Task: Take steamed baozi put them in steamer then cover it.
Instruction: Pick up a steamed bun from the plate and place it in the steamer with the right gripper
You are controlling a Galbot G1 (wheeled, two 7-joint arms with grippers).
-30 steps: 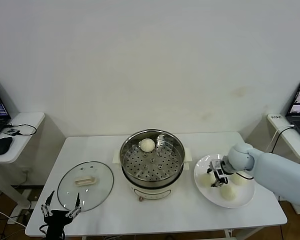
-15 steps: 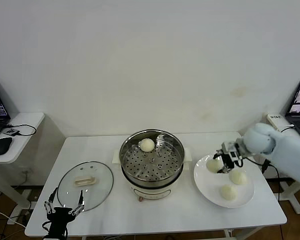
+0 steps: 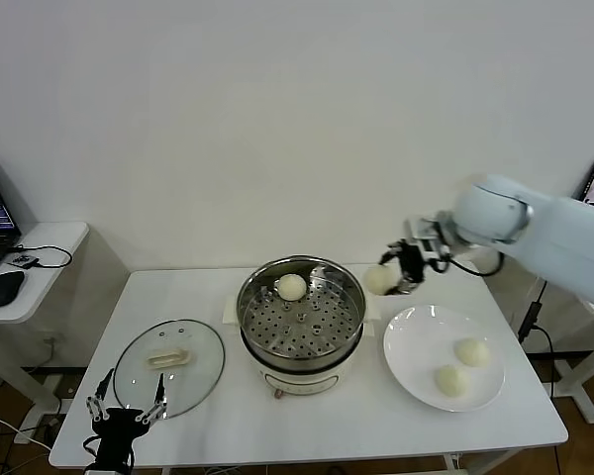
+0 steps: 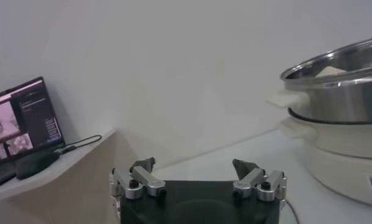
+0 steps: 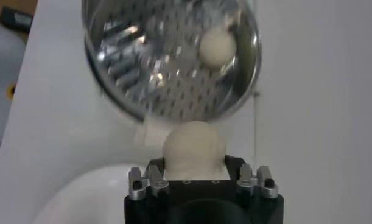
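Carried baozi up in the air, pinched in the right pincer, hanging just past the steamer rim on the robot's right side, between the steamer and the plate. Already 1 baozi in the steamer, sitting on the perforated floor toward the back. 2 more baozi waiting on the plate, well apart from the steel basket.

Key relation for the next bit: steamer lies to the robot's left of the held bun and lower down, so probably a short sideways carry over the rim, then down onto a bare patch of the floor (plenty free at the front). Round bun, so no long axis to worry about. Right arm obviously the nearer one, being the one holding it.

From the right wrist view, pincer closed snugly on the bun, fingers either side, steamer spread out beyond it with the first bun visible.

Left pincer parked well above the front edge of the worktop, fingers spread and holding nothing, just beside the cover, which lies flat on the robot's left with its handle up. Handy for the covering step later, probably.
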